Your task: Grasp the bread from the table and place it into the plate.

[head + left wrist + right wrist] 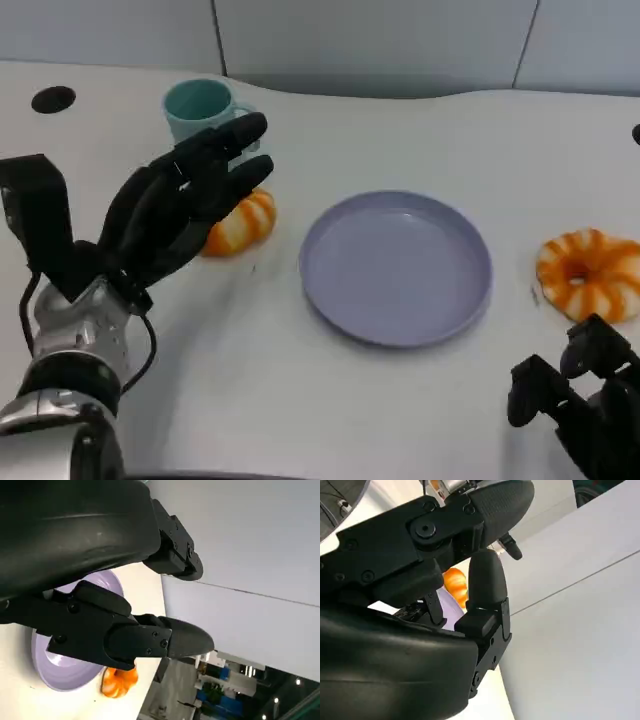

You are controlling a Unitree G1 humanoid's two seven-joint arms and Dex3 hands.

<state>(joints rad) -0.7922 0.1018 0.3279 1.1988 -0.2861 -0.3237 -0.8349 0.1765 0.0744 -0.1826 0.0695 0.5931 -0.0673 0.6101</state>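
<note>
- Left hand (185, 205) hovers open above the table (250, 400), fingers spread and holding nothing, partly covering the bread (240, 225) beneath it; that looks like a reach lined up for a grasp.
- Right hand (580, 400) sits low at the near edge, fingers curled in on nothing, apparently parked clear of the work.
- Bread lies on the table just left of the plate (395, 268), with a small gap between them.
- A teal cup (200, 108) stands close behind the bread, so room at the back is tight.
- A second orange-striped bread ring (590, 272) lies right of the plate, apart from it.
- Plate is bare, and the short path across looks open.
</note>
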